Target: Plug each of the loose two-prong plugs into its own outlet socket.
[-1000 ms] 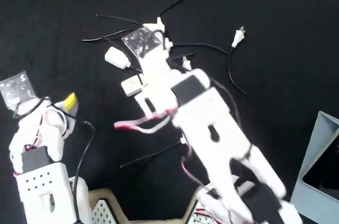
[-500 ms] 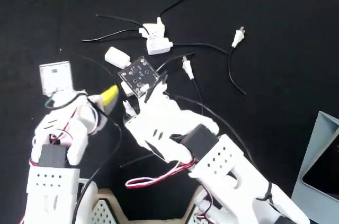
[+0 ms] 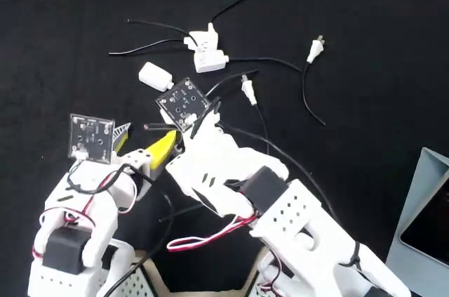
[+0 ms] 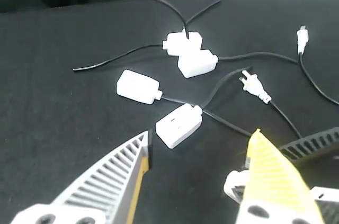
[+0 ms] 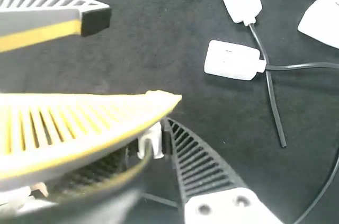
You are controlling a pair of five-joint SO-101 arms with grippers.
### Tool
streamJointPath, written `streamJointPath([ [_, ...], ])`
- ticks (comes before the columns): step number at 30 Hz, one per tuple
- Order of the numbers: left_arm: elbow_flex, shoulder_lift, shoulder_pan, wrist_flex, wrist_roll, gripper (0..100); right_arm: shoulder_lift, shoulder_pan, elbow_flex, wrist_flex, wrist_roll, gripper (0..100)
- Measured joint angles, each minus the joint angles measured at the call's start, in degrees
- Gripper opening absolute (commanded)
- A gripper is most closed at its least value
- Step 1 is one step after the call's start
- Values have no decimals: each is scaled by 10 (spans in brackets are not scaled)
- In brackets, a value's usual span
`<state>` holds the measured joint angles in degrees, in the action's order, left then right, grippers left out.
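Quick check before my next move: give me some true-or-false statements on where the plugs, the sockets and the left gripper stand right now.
1. The left gripper has its fingers open. True.
2. The far plug is seated in a socket. False: it lies loose on the black cloth, apart from every socket.
3. At the far side, two white sockets lie against each other. True.
4. The middle plug has its prongs inside a socket. False: its prongs are bare and it lies on the cloth.
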<state>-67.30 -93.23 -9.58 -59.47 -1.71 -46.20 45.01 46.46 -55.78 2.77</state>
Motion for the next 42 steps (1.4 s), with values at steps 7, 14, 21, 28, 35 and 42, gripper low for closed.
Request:
streamJointPath([
  [7, -2, 53, 64, 31, 21, 299, -1, -91, 2, 1, 2, 11],
  [14, 18, 298, 80, 126, 94, 300, -1, -201, 2, 1, 2, 11],
  [21, 149, 570, 68, 188, 208, 300, -1, -239, 11, 4, 2, 11],
  [28, 253, 787, 40, 244, 283, 298, -1, -240, 51, 50, 2, 11],
  [35, 311, 933, 31, 324, 291, 296, -1, -240, 52, 52, 2, 11],
  [42, 337, 1015, 30, 374, 289, 148, -1, -240, 52, 52, 2, 11],
])
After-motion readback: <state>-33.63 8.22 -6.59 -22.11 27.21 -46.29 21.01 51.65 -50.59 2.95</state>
